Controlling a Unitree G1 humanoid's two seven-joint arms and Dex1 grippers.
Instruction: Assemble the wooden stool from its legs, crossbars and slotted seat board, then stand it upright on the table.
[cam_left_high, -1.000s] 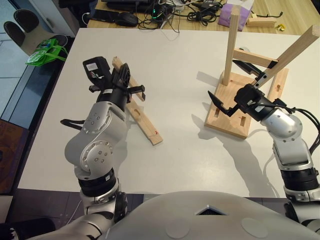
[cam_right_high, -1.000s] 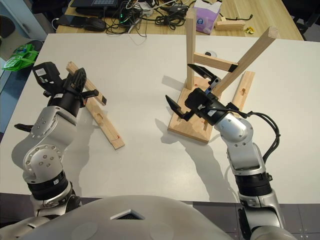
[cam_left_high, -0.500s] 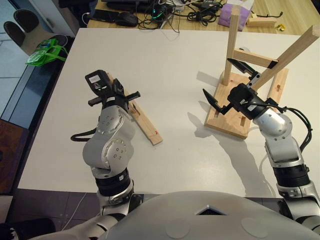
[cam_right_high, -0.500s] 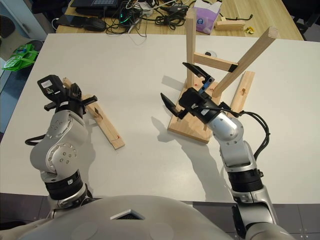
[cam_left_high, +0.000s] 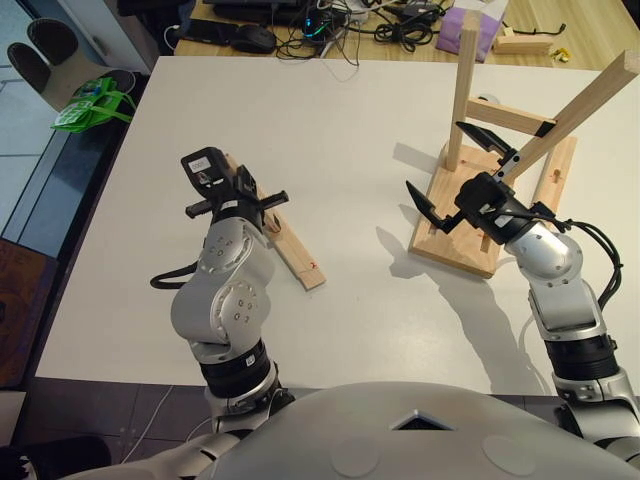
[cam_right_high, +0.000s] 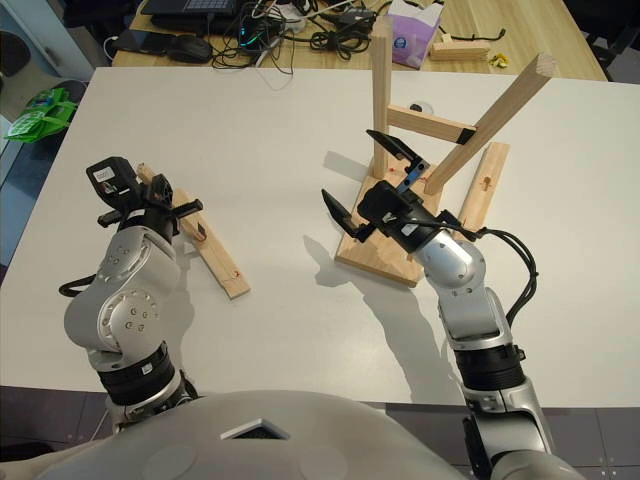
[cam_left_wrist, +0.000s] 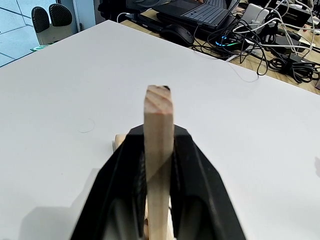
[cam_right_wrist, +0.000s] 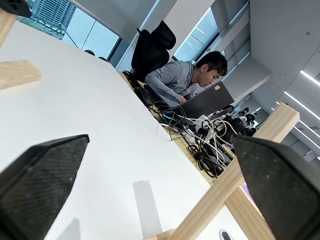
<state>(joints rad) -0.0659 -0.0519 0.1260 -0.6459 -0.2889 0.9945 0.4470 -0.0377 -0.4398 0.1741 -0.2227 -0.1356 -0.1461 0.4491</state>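
Left jaws drew back, clamped on square wooden bar (cam_left_wrist: 159, 130); right jaws apart

Lower end of wooden piece (cam_left_wrist: 159, 107) off-frame

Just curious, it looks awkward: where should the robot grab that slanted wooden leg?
Likely mid-length on the slanted pale wooden leg, above the short wooden crossbar, coming from the robot's side with the open right hand: flat faces are free there, the foot is crowded.

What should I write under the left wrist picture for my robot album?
Left gripper pinching a wooden bar over the white table, tangled cables beyond.
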